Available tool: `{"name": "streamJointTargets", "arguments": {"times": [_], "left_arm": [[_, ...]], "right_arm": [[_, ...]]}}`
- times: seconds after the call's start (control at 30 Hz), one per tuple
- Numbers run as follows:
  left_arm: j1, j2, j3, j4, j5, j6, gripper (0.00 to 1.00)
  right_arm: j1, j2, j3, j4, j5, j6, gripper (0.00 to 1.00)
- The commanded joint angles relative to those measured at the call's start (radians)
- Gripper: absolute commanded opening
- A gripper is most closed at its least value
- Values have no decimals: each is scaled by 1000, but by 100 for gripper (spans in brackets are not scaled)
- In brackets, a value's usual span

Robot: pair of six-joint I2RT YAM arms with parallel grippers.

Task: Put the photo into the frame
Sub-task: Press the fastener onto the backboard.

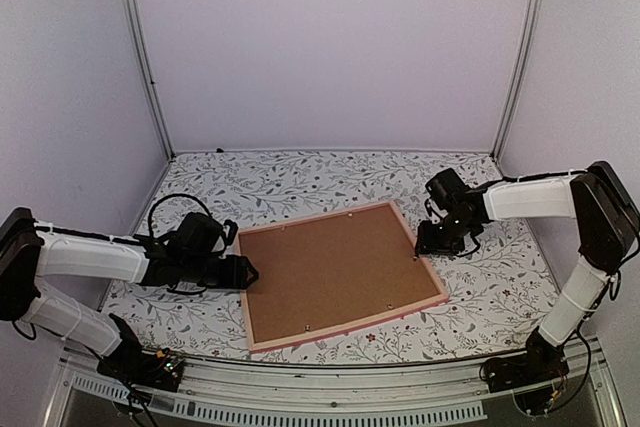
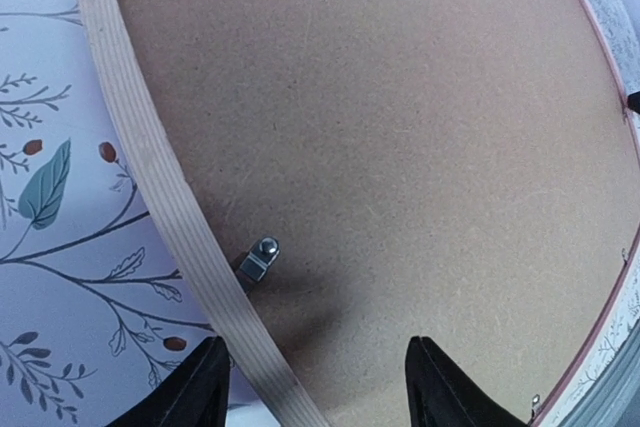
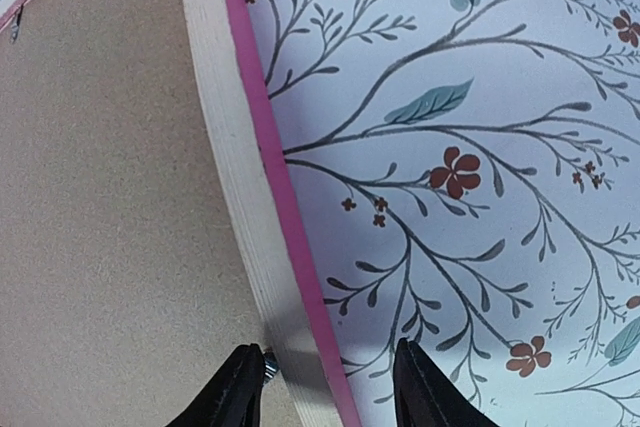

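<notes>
Left end effector [image 2: 320, 392], fingers apart, straddles the frame's [image 2: 143, 147] nine o'clock rim; right end effector [image 3: 328, 387], likewise apart, its three o'clock rim. Frame lies back-up mid-bench [image 1: 300, 182], board [image 1: 335, 272] in it; no photo visible. Next, probably freeing the board. Left wrist view shows a clip [image 2: 258, 259] plainly; from above it's a speck.

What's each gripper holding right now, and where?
Nothing. Left gripper and right gripper are open, each straddling a side rail of the frame.
</notes>
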State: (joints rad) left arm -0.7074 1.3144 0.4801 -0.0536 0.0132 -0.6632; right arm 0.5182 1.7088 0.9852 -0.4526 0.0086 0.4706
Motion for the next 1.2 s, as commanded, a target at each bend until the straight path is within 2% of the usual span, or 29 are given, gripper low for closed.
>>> {"name": "streamJointTargets", "arguments": {"times": [0.0, 0.83, 1.17], "left_arm": [[-12, 14, 33, -15, -10, 18, 62], [-12, 14, 30, -19, -10, 22, 62], [-13, 13, 28, -21, -10, 22, 62]], "right_arm": [[-4, -50, -31, 5, -33, 0, 47], [-4, 12, -30, 32, -15, -17, 42], [-4, 17, -36, -2, 91, -27, 39]]}}
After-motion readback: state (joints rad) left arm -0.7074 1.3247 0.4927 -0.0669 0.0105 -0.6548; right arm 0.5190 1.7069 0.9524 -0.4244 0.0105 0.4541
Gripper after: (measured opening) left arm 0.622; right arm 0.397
